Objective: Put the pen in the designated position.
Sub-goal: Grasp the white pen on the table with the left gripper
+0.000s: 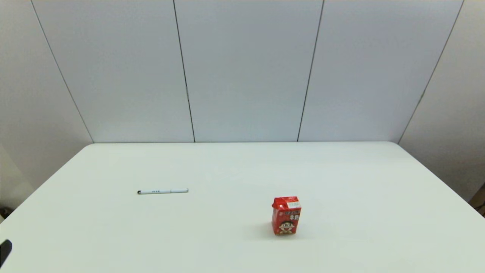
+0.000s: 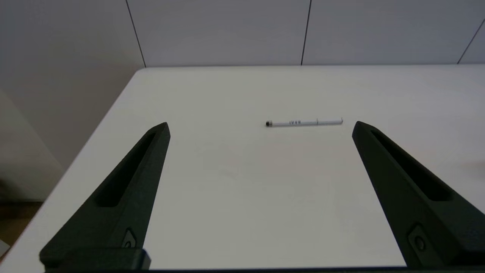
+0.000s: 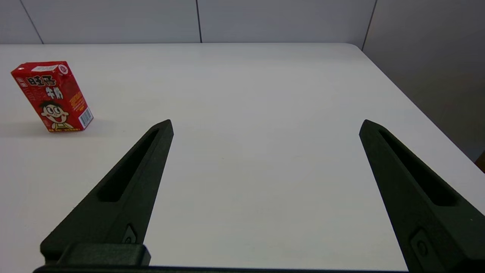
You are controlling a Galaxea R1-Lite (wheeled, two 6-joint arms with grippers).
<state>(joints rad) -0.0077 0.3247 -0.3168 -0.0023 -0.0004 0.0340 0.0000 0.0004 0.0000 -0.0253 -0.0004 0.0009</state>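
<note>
Slim white pen point(image 1: 163, 191) flat on table point(image 1: 341, 170)

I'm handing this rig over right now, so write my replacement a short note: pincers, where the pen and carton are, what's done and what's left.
Left pincer: open, empty, well above the table's near left side, facing the pen.
Right pincer: open, empty, over the near right side of the table.
Pen: lying flat on the white table, left of centre, dark tip toward the robot's left, untouched.
Red carton: upright, right of the pen and nearer the robot, well apart from it.
Done: nothing yet; no grasp made.
Left: pick up the pen, probably with the left pincer, and set it in its spot. No marker for that spot shows on the table.
</note>
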